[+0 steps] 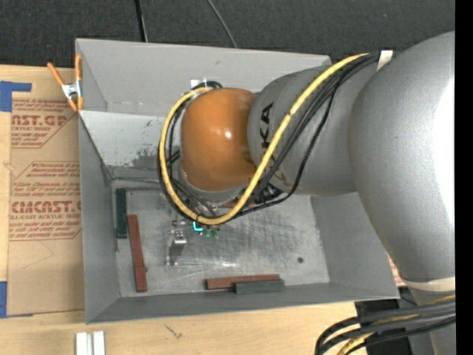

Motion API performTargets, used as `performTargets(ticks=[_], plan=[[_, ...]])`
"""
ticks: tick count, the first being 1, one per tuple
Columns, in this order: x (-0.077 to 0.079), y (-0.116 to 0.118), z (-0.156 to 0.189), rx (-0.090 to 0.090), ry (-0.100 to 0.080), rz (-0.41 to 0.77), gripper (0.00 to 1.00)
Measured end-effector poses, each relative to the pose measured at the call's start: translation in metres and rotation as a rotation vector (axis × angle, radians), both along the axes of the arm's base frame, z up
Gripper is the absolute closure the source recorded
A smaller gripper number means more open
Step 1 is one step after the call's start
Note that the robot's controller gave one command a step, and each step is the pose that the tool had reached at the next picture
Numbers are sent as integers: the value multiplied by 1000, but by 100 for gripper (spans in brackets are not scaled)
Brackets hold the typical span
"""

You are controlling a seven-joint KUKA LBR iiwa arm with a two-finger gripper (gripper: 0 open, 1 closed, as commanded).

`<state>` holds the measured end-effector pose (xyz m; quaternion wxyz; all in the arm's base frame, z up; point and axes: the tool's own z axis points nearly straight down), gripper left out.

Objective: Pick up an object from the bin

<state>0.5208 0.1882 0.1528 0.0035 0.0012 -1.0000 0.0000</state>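
Observation:
My gripper (177,244) reaches down to the bin floor at the left of centre, mostly hidden under the arm's orange cover. A small metal part of it shows just above the floor. Nearest on its left lies a long red-brown bar (137,251), running front to back and apart from the gripper. A dark green bar (120,213) lies beside that one, against the left wall. In front of the gripper, along the front wall, lie another red-brown bar (242,280) and a dark green bar (260,288), side by side.
The arm comes in from the right and covers the bin's back and right half. The scratched floor shows between the gripper and the front bars and over to the right.

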Motion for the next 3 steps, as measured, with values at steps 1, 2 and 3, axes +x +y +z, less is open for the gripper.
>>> performTargets(ticks=[1, 2, 3], plan=[[2, -1, 4, 2, -7, -2, 0], [-9, -23, -2, 4, -11, 114, 0], [-35, -91, -47, 2, -8, 331, 0]])
